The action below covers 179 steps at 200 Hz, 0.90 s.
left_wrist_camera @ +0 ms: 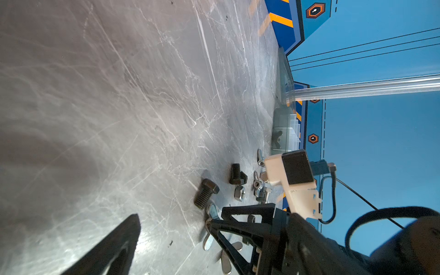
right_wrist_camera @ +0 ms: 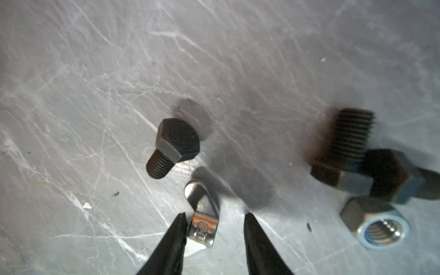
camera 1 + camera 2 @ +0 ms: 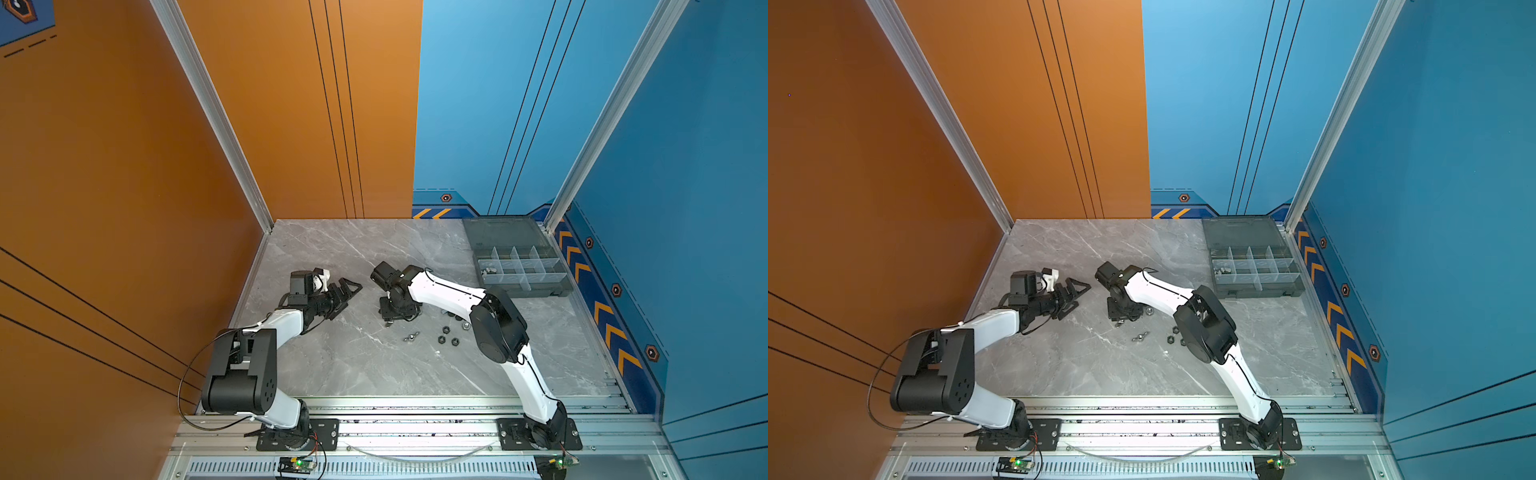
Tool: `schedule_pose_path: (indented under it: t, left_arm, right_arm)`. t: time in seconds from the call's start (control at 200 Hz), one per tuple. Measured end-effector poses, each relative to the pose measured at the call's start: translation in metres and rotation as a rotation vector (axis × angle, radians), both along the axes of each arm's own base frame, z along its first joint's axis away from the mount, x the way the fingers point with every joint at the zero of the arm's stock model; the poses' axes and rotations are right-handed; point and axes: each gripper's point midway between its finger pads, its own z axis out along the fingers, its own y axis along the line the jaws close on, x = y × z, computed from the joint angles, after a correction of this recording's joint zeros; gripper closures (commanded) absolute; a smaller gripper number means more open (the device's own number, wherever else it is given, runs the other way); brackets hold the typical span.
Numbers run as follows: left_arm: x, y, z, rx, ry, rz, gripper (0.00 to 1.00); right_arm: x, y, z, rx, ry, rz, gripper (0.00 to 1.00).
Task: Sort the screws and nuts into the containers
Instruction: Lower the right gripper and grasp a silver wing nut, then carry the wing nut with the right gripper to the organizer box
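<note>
Wing nut (image 2: 202, 214) flat on the grey marble table (image 2: 95, 71), and your right gripper (image 2: 215, 217) has it bracketed. One fingertip (image 2: 177, 228) is right up against the nut's side. The opposite one stands off, with a bare strip of table showing between, so the jaws are parted around it and not clamped. Just past the tips lies a black bolt (image 2: 173, 147) on its side. Off to one side are a second black bolt (image 2: 345, 142), blurred, and a silver hex nut (image 2: 375, 222), close together.

In both top views your right arm (image 3: 536, 386) climbs from its base on the near rail to a high elbow (image 3: 498, 328). From there the white forearm runs across toward the middle of the table. The wrist folds over and the gripper points straight down, tips at the surface.

Your left arm (image 3: 282, 324) is folded tight at the near left, forearm reaching toward the centre. The left gripper (image 3: 351, 296) lies roughly level, rolled on its side and aimed at the right arm's wrist. Its jaws are spread wide with nothing between them.

Loose black nuts (image 3: 446, 334) and another wing nut (image 3: 411, 336) sit on the table on the near side of your right gripper, beside that elbow. The organizer box (image 3: 540, 291) is in the far right corner, well apart from both grippers, with its lid (image 3: 503, 232) laid open behind it. A few silver pieces (image 3: 488, 271) rest in a compartment (image 3: 483, 264) at its left end.
</note>
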Motion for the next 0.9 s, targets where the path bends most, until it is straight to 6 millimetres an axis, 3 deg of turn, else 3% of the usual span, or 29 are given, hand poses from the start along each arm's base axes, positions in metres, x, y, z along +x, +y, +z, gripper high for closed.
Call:
schedule_pose_path:
  t: [0.471, 0.651, 0.831, 0.896]
  left_arm:
    - [0.0003, 0.0023, 0.0003, -0.001, -0.003, 0.001, 0.02]
    - [0.0003, 0.0023, 0.0004, 0.0, -0.004, 0.0, 0.02]
    - [0.0002, 0.0023, 0.0002, 0.0, -0.004, 0.0, 0.02]
    - [0.0002, 0.0023, 0.0002, 0.0, -0.004, 0.0, 0.02]
  right_arm:
    - [0.0002, -0.0053, -0.0069, -0.045, -0.005, -0.002, 0.72]
    - [0.0, -0.0058, -0.007, -0.056, -0.014, 0.001, 0.83]
    - [-0.0003, -0.0055, -0.0061, -0.057, -0.015, 0.008, 1.0]
    - [-0.0001, -0.0054, -0.0063, -0.057, -0.017, 0.019, 1.0]
